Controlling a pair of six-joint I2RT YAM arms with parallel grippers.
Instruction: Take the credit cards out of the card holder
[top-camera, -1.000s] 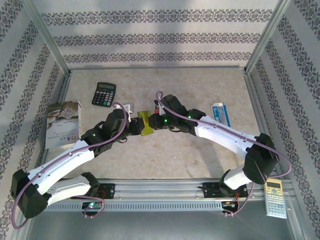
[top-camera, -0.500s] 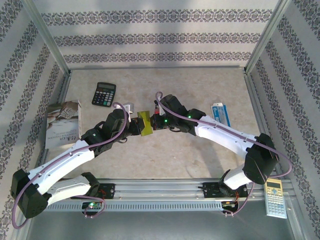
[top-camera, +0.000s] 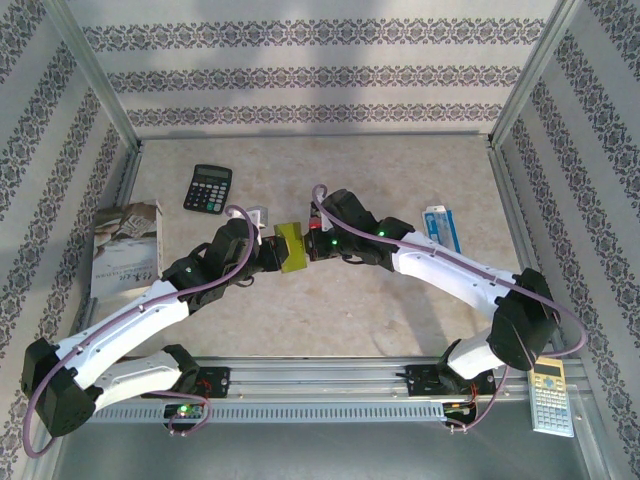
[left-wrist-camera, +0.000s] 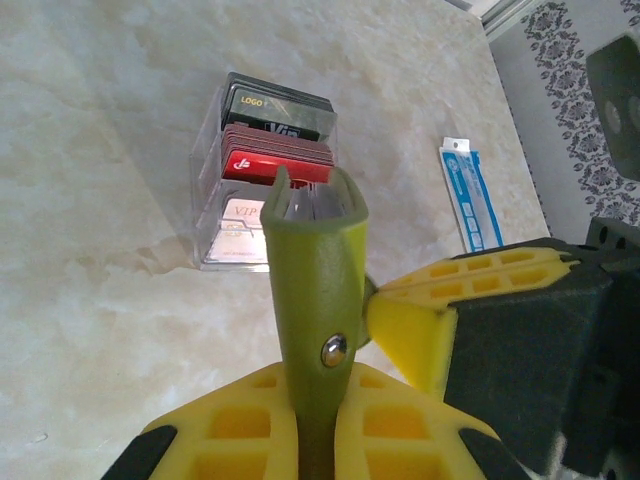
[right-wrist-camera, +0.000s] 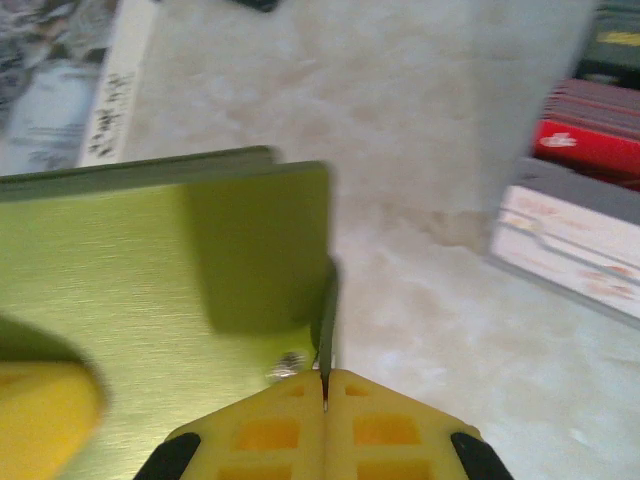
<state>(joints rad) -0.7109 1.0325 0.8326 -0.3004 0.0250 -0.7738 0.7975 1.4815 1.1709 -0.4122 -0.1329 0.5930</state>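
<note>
The olive-green card holder (top-camera: 290, 246) is held above the table's middle between both arms. My left gripper (left-wrist-camera: 315, 400) is shut on its snap-bearing edge, and the holder (left-wrist-camera: 312, 260) stands edge-on between the yellow fingers. My right gripper (right-wrist-camera: 325, 385) is shut on the thin snap tab beside the holder's flat side (right-wrist-camera: 150, 270). A clear box stands on the table beyond the holder. It carries a dark grey card (left-wrist-camera: 275, 108), a red card (left-wrist-camera: 272, 165) and a pinkish-white card (left-wrist-camera: 238, 215). The red card (right-wrist-camera: 590, 148) also appears in the right wrist view.
A black calculator (top-camera: 208, 188) lies at the back left and a booklet (top-camera: 125, 250) at the left edge. The blue-and-white packet (top-camera: 441, 228) lies behind the right arm. A pale calculator (top-camera: 551, 397) rests near the front right corner.
The holder has stayed as it was between the two grippers. Both arms have barely shifted; the left keeps its grip and the right has just closed.
</note>
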